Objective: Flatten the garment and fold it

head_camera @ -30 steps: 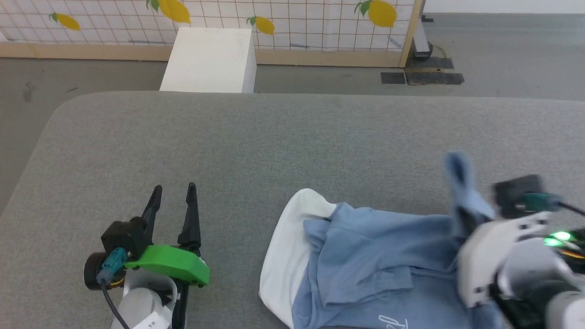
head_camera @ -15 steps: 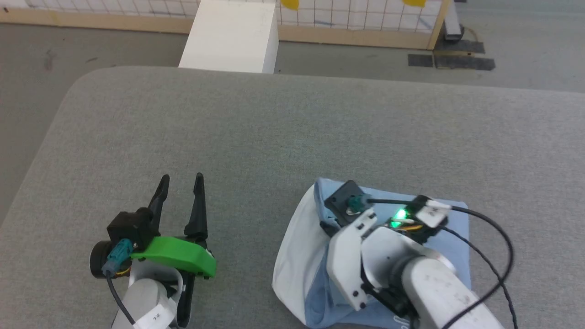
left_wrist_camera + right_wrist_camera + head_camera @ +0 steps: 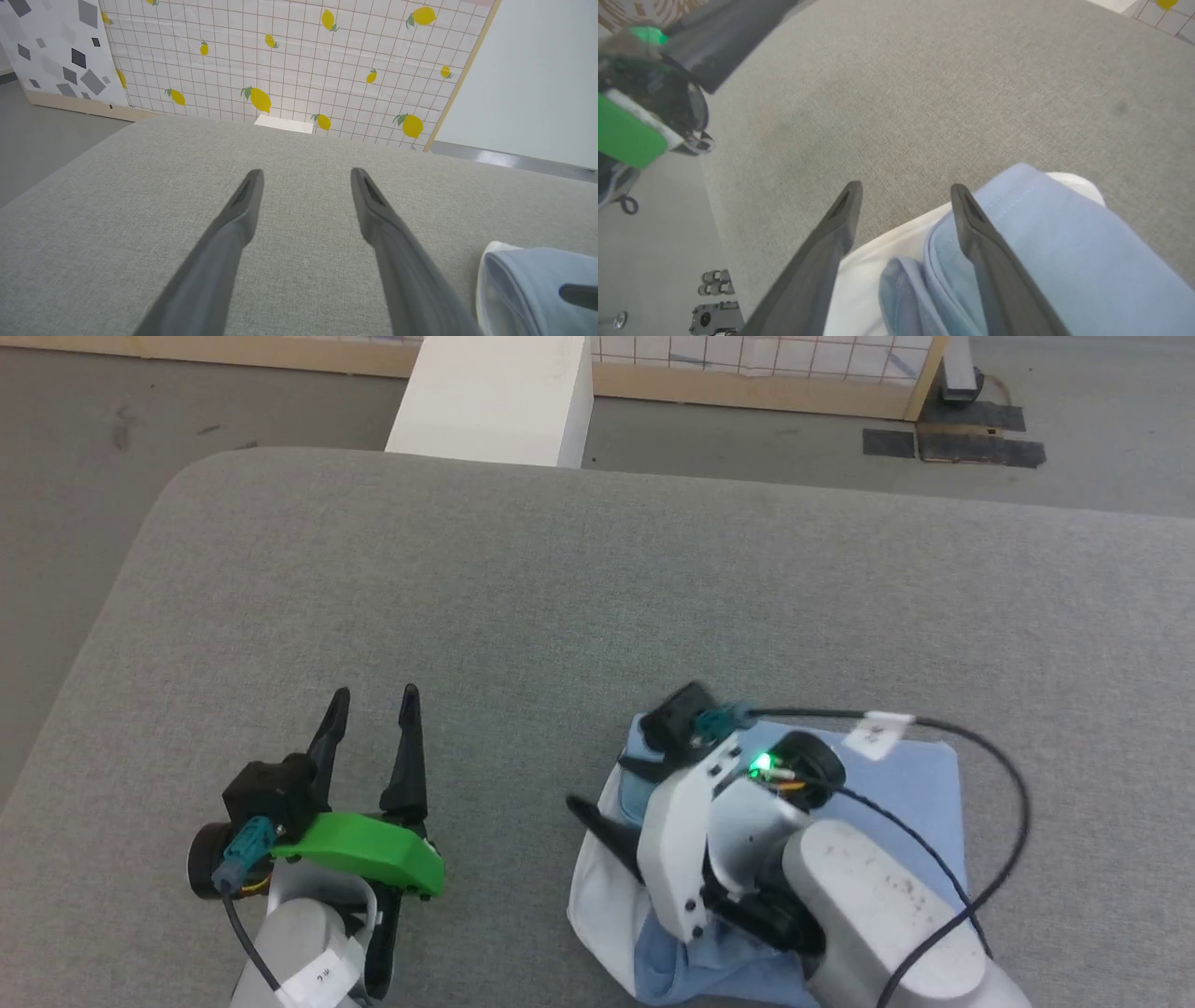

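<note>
While looking down from the head, saw a grey padded surface (image 3: 560, 597) taking up most of the view, rounded at its far left corner, with grey floor (image 3: 93, 448) beyond it. Noted behind it, through the left wrist camera, a white grid-patterned wall panel (image 3: 289, 60) printed with yellow lemons and framed in pale wood. Made out a white box (image 3: 495, 397) standing on the floor against the far edge of the surface, and dark mats (image 3: 952, 443) on the floor further right.

Found the shirt (image 3: 920, 775) lying on the near right part of the surface, folded into a compact bundle: light blue on top, a white layer showing along its left edge. Saw the pale right arm (image 3: 868, 896) reaching across the bundle from the lower right and covering much of it.

Saw the right gripper (image 3: 906, 187) at the shirt's left edge, fingers spread wide and gripping nothing. In its own wrist view, one finger sat over the white layer and the other lay along the blue fold, with bare grey surface between the tips. Saw the left gripper (image 3: 374, 693) well to the left of the shirt, over bare surface, fingers pointing away from the robot, likewise spread wide and empty.

Picked out a bright green cover (image 3: 364, 854) on the left wrist, a black cable (image 3: 812, 713) looping from the right wrist over the blue cloth, a white tag (image 3: 878, 728) on that cable, and last a small green light (image 3: 761, 765) glowing on the right wrist.
</note>
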### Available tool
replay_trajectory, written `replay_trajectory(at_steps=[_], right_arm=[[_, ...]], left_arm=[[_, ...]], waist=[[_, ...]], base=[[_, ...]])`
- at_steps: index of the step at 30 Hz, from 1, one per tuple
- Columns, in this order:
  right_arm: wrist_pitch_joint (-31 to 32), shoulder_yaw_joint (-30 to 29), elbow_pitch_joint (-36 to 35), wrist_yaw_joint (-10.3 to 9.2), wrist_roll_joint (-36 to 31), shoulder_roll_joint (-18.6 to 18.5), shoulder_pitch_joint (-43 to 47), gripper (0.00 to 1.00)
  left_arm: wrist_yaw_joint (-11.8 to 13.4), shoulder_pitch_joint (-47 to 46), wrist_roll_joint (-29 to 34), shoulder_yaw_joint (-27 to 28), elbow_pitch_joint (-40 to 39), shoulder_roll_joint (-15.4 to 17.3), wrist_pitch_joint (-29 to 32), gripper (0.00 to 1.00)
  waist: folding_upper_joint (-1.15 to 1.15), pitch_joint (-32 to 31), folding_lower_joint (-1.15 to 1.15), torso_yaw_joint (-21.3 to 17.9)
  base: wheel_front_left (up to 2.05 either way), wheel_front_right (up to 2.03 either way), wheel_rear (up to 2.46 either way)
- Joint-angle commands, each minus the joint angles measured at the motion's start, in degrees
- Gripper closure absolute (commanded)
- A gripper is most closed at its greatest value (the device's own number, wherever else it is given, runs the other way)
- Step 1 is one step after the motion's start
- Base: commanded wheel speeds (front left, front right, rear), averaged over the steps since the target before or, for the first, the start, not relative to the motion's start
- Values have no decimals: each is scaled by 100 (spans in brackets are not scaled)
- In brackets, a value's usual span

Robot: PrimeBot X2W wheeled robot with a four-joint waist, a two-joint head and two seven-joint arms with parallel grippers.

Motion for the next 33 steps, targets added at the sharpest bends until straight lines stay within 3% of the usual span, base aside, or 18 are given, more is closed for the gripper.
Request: replay_trajectory(at_steps=[1, 7, 10, 14, 17, 21, 30, 33], right_arm=[[-338, -112, -130, -9, 226, 9, -101, 0], [-2143, -910, -1014, -9, 526, 10, 54, 0], [-2884, -1744, -1416, -9, 138, 10, 474, 0], [-3324, -2893, -1830, -9, -348, 10, 1274, 0], [-3410, -3635, -1875, -9, -340, 10, 1877, 0], [-3319, -4109, -1619, -9, -129, 10, 2348, 0], [-2357, -4141, -498, -9, 284, 10, 2565, 0], [-1997, -4017, -123, -9, 768, 10, 2495, 0]], left_arm=[[-28, -61, -16, 13, 20, -37, -27, 0], [-29, 25, -21, 68, -4, -41, -27, 0], [-25, 113, -10, 113, -42, -42, -27, 0], [-30, 207, 9, 162, -105, -43, -27, 0], [-37, 240, 14, 193, -139, -43, -27, 0], [-49, 261, 17, 223, -183, -44, -27, 0], [-60, 301, 41, 256, -213, -45, -27, 0], [-61, 308, 35, 238, -203, -46, -27, 0]], waist=[[0, -66, 0, -55], [0, -241, 0, -241], [0, -349, 0, -384], [0, -447, 0, -545], [0, -485, 0, -646], [0, -490, 0, -731], [0, -504, 0, -752], [0, -500, 0, -718]], base=[[0, 0, 0], [0, 0, 0], [0, 0, 0], [0, 0, 0], [0, 0, 0], [0, 0, 0], [0, 0, 0], [0, 0, 0]])
